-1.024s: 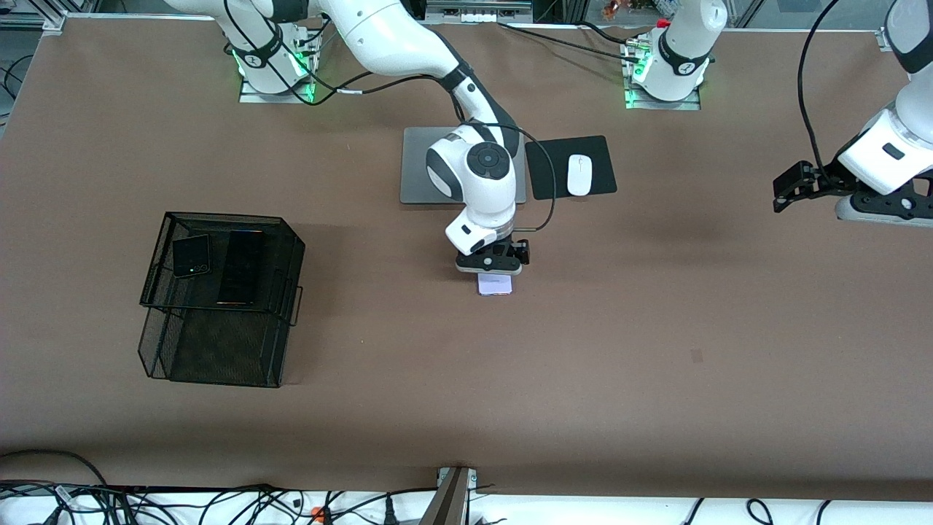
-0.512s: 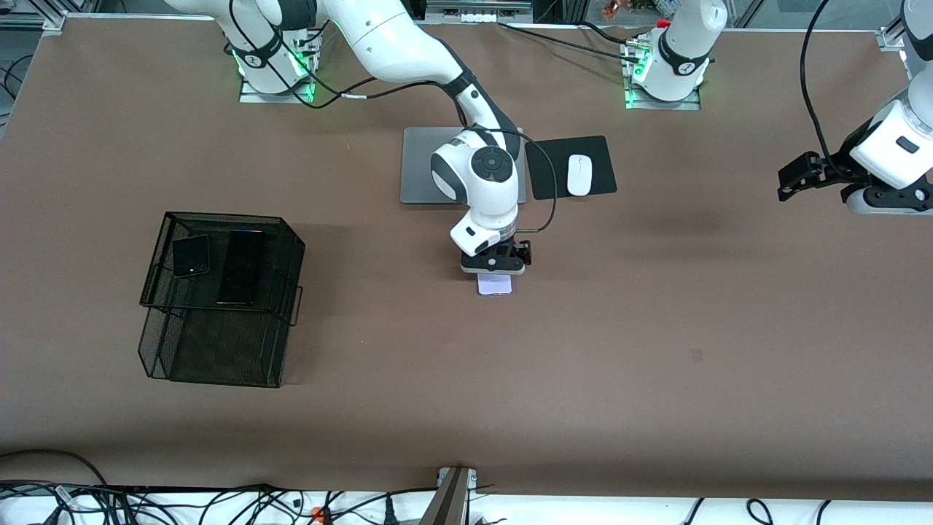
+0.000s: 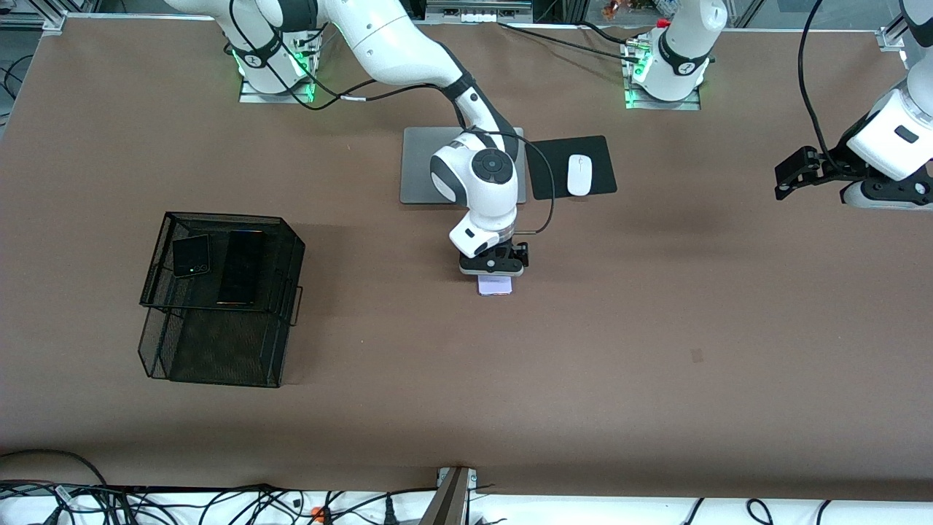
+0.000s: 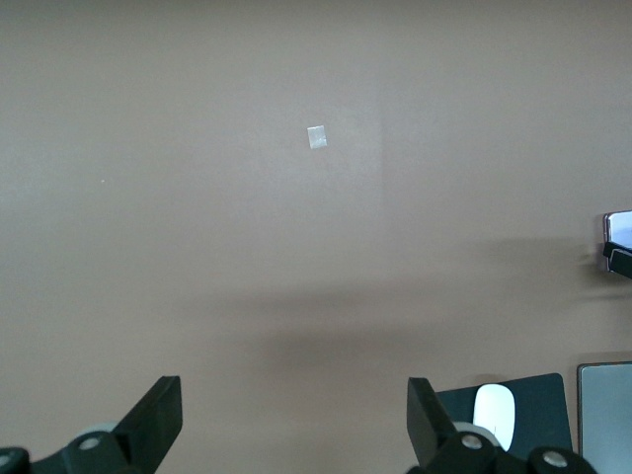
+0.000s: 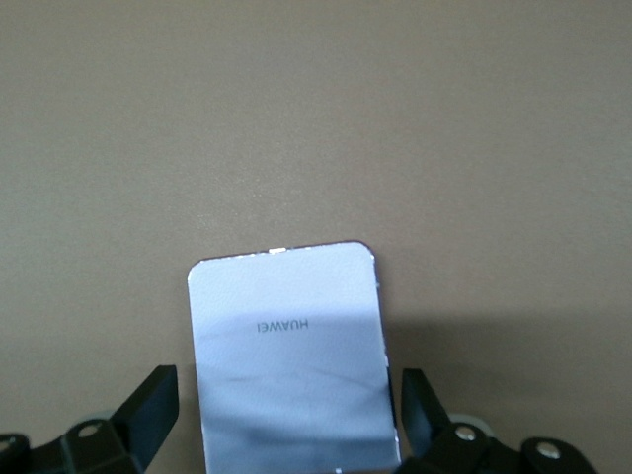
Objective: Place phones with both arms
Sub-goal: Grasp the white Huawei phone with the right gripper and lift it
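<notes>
A small pale lavender phone (image 3: 496,286) (image 5: 288,355) lies flat on the brown table near its middle. My right gripper (image 3: 493,273) (image 5: 286,395) is low over it and open, one finger on each side of the phone with a gap on both sides. The small black flip phone (image 3: 192,255) and the long black slab phone (image 3: 240,267) lie side by side in the top tray of a black mesh basket (image 3: 226,216) toward the right arm's end. My left gripper (image 3: 789,177) (image 4: 294,400) hangs open and empty over bare table at the left arm's end.
A silver laptop (image 3: 419,164) lies closed under the right arm's wrist. Beside it, a white mouse (image 3: 579,175) (image 4: 494,413) rests on a black pad (image 3: 554,179). A small pale mark (image 3: 697,355) (image 4: 317,137) sits on the tabletop.
The right hand has settled a little lower over the lavender phone. The left gripper has drifted slightly toward the bases. Both stay open.
</notes>
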Available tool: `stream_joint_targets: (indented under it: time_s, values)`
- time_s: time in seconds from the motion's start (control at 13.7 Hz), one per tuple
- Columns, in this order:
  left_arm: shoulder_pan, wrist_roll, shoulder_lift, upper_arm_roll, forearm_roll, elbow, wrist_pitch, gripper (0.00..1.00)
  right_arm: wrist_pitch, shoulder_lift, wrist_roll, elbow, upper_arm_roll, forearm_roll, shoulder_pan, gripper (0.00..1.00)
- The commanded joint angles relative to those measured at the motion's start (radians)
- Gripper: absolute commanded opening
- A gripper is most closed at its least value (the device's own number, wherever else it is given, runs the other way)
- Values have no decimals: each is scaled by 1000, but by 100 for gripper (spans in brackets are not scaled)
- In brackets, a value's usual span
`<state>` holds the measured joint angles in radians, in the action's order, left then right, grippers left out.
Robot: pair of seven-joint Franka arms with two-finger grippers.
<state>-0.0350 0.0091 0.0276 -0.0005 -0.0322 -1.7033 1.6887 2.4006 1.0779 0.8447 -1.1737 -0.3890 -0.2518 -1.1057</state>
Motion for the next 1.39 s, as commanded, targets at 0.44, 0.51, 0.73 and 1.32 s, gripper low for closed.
stream_joint_targets:
  time_s: [0.44, 0.51, 0.73, 1.32]
  values:
    - [9, 69, -21, 5, -6, 36, -26, 100, -188, -57, -22, 37, -45, 19, 10, 0]
    - [9, 69, -21, 5, -6, 36, -26, 100, -268, -105, -56, 49, -59, 19, 12, 0]
    - [10, 75, -23, 8, -5, 34, -26, 100, -499, -261, -186, 49, -67, 9, 102, 0]
    - [9, 74, -21, 8, -6, 36, -26, 100, -703, -362, -758, 49, -87, 0, 435, 0]
